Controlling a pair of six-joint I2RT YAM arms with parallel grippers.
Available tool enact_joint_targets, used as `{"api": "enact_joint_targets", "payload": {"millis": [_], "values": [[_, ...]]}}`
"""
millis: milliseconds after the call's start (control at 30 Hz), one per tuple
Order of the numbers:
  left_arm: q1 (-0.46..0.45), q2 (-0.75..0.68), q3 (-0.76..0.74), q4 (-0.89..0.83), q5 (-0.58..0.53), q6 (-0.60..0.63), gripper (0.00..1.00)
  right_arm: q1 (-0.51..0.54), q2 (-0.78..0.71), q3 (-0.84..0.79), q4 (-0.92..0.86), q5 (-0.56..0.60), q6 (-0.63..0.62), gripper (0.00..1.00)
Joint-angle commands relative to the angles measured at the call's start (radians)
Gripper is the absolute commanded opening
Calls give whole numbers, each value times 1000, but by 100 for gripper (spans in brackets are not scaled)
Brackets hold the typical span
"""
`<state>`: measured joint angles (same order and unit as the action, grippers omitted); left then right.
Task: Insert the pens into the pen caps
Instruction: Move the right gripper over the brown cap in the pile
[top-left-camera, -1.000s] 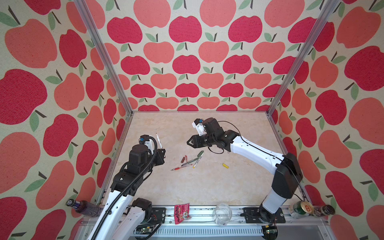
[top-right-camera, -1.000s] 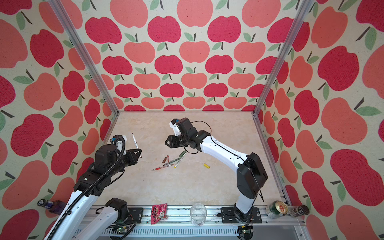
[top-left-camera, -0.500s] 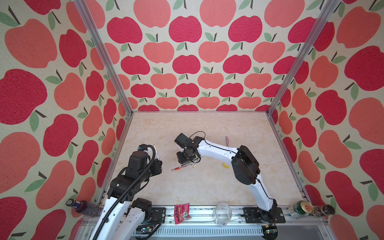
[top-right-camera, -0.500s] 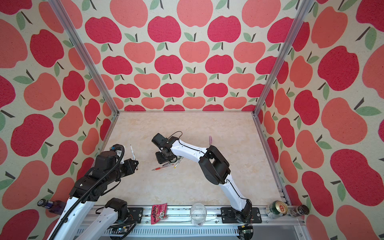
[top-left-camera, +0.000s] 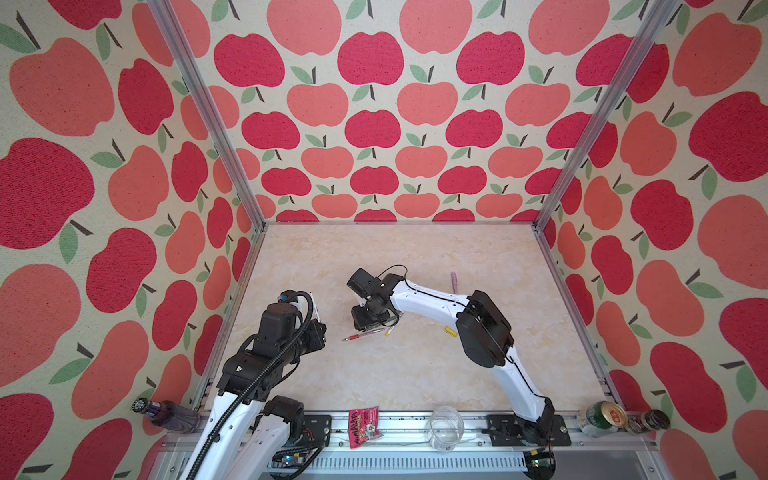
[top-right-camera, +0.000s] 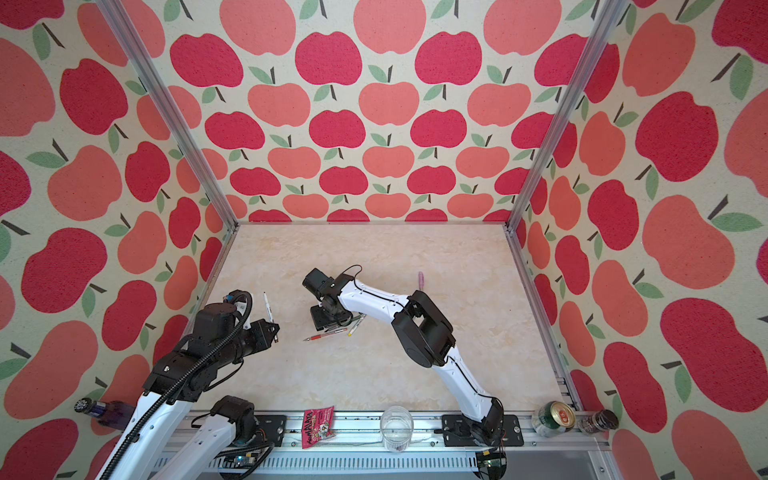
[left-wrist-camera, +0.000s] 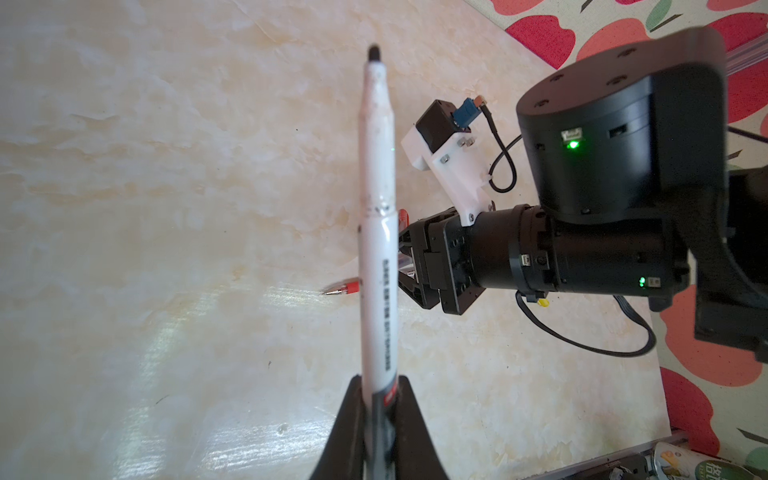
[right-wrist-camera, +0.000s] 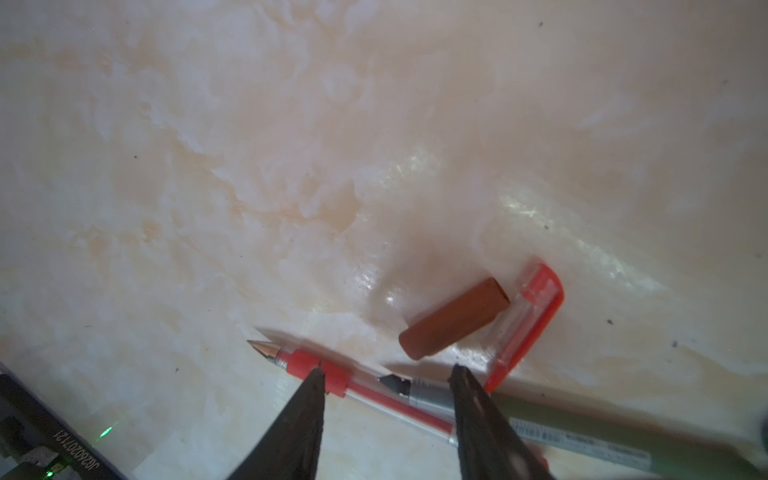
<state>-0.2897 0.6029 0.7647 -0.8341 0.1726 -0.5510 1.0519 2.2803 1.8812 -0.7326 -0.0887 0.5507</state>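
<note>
Top views, left hand (top-left-camera: 318, 330): clamped on the white pen (top-left-camera: 315, 308), tip-up above the surface (top-left-camera: 374, 257).
Top views, right hand (top-left-camera: 362, 323): low over the red pen (top-left-camera: 359, 336); lilac pen (top-left-camera: 454, 282) and yellow cap (top-left-camera: 451, 331) lie well apart to its right.
Left wrist: white pen gripped at its lower end; red pen's tip behind it.
Right wrist: right hand part open, empty, over red pen and green pen (right-wrist-camera: 582, 440); brown cap (right-wrist-camera: 455, 318) beside red cap (right-wrist-camera: 532, 324).

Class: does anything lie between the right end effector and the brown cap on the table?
Yes. In the right wrist view, the red pen and the tip of the green pen lie across the gap of the open right end effector, just short of the brown cap.
</note>
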Motion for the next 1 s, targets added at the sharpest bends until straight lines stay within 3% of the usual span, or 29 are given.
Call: {"api": "enact_joint_targets", "payload": {"millis": [0,733,967], "values": [[7,5,-8,8,4,14,0,-4,30,12,2,-36,22,53],[15,17,-8,16,-2,11,0,-72,154,149,140,-166,9,53],[17,15,-4,23,-2,5,0,-93,58,107,237,-268,-129,52]]}}
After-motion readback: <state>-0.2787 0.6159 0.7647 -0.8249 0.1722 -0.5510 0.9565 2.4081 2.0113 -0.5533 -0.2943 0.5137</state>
